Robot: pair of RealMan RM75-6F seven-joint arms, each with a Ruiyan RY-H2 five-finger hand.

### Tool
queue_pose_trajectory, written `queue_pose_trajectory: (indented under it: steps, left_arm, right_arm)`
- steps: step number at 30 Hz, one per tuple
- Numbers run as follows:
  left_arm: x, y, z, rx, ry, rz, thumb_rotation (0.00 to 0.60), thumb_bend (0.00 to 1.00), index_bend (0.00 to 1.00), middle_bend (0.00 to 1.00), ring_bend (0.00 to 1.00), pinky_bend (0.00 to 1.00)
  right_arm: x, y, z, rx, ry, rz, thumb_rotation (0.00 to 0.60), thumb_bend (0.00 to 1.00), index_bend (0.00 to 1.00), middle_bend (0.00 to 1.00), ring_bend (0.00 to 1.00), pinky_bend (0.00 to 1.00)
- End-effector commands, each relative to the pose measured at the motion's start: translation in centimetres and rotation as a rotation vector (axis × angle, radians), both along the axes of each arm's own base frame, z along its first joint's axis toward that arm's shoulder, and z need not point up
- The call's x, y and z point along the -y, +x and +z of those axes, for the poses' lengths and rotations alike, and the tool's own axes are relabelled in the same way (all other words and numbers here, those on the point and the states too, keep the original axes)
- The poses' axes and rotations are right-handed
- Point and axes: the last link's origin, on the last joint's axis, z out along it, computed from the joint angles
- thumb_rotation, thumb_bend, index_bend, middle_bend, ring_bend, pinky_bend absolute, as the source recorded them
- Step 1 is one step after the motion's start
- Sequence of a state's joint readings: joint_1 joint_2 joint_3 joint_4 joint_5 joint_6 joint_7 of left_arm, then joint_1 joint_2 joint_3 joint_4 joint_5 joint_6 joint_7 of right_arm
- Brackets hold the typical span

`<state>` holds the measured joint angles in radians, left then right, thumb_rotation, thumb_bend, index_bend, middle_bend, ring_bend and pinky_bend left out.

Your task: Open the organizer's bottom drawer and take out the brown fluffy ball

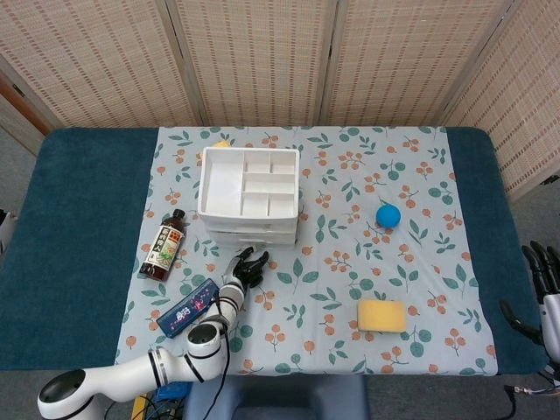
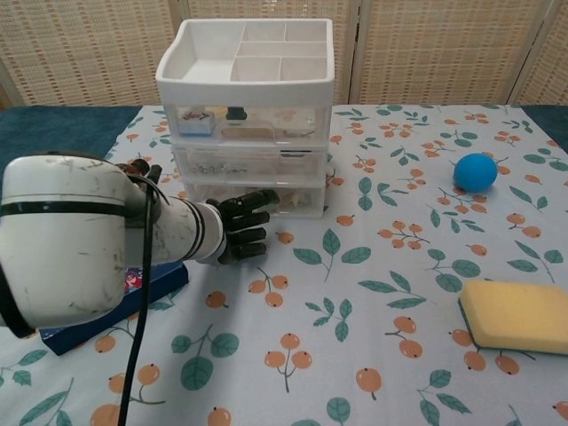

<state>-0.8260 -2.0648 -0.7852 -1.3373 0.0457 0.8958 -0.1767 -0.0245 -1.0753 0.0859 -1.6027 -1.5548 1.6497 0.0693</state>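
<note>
Reaching toward the white three-drawer organizer (image 2: 244, 115), my left robot hand (image 2: 244, 226) has its dark fingers (image 2: 257, 202) curled at the bottom drawer (image 2: 257, 197) front, gripping nothing I can make out. My right robot hand (image 1: 542, 293) hangs with fingers apart off the worktop (image 1: 79, 236) edge, well away from the organizer. The drawer looks closed; I cannot pick out the brown fluffy ball inside.

White three-drawer organizer (image 2: 248, 133) upright, bottom drawer (image 2: 262, 201) shut

Left hand (image 2: 241, 228) reaches forward, fingers (image 2: 257, 197) half curled.
</note>
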Motion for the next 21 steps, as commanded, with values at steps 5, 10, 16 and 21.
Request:
queue_pose_trajectory:
  steps: [5, 10, 16, 21]
  left_arm:
    - [0.4, -0.2, 0.0, 0.004, -0.01, 0.0, 0.6, 0.41, 0.31, 1.0, 1.0, 1.0]
    - [0.9, -0.3, 0.1, 0.009, -0.017, -0.006, 0.6, 0.41, 0.31, 0.99, 1.0, 1.0]
    - [1.5, -0.4, 0.2, 0.016, -0.029, -0.014, 0.6, 0.41, 0.31, 0.99, 1.0, 1.0]
    - [2.1, -0.5, 0.2, 0.018, -0.044, -0.021, 0.6, 0.41, 0.31, 0.99, 1.0, 1.0]
  right_arm:
    - [-0.1, 0.0, 0.0, 0.001, 0.001, 0.002, 0.6, 0.3, 0.0, 0.03, 0.01, 0.07]
    - [-0.1, 0.0, -0.1, 0.002, 0.002, 0.004, 0.6, 0.3, 0.0, 0.03, 0.01, 0.07]
    - [-0.2, 0.0, -0.1, 0.002, 0.001, 0.006, 0.6, 0.3, 0.0, 0.03, 0.01, 0.07]
    - [-0.2, 0.0, -0.1, 0.004, 0.001, 0.009, 0.6, 0.3, 0.0, 0.03, 0.01, 0.07]
